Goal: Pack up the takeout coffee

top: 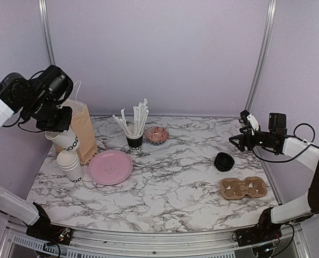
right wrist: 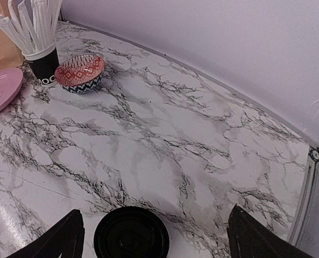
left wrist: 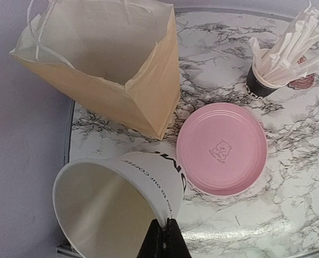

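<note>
Left gripper pinching shut on rim of white paper cup, holding it lifted and tilted, mouth showing, no lid on, at table's 9 o'clock in top view. Paper bag standing open just at cup's 2 o'clock; stack of cups sitting under it at 6 o'clock. Right gripper hanging with fingers wide apart, gripping nothing, above black lid lying at table's 3 o'clock; cup carrier lying at 4 o'clock. Judging: early stage, with lidding and packing both remaining
</note>
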`<state>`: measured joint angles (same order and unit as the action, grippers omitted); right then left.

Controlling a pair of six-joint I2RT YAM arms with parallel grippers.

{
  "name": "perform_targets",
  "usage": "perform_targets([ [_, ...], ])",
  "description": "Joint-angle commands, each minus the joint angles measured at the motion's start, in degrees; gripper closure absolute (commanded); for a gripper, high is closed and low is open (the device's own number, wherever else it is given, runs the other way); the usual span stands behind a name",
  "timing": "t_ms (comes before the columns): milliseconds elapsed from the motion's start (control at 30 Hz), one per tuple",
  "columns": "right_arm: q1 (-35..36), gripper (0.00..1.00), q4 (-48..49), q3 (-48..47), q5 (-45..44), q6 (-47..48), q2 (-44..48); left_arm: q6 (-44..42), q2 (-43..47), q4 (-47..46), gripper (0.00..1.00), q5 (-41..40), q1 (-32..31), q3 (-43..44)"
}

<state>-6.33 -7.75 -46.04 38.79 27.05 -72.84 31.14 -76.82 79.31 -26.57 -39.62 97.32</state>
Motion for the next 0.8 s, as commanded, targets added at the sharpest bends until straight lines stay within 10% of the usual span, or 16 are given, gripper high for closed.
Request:
perform_targets([
  [0,0.43,0.1,0.24,-1.85,1.85,0.23,1.06,0.28,1.69,2.17,1.0,5.01,-3.08,3.44],
  [467,0.43,0.1,-1.04,-2.39,1.09,1.48,-1.04,-21.27,-25.34,-14.49,1.0,8.9,-30.93,5.44],
  [767,0.44,0.12,-2.03,-2.91,1.17,2.13,-2.8,-26.1,-39.49,-22.47,1.0,9.57,-33.95,12.26],
])
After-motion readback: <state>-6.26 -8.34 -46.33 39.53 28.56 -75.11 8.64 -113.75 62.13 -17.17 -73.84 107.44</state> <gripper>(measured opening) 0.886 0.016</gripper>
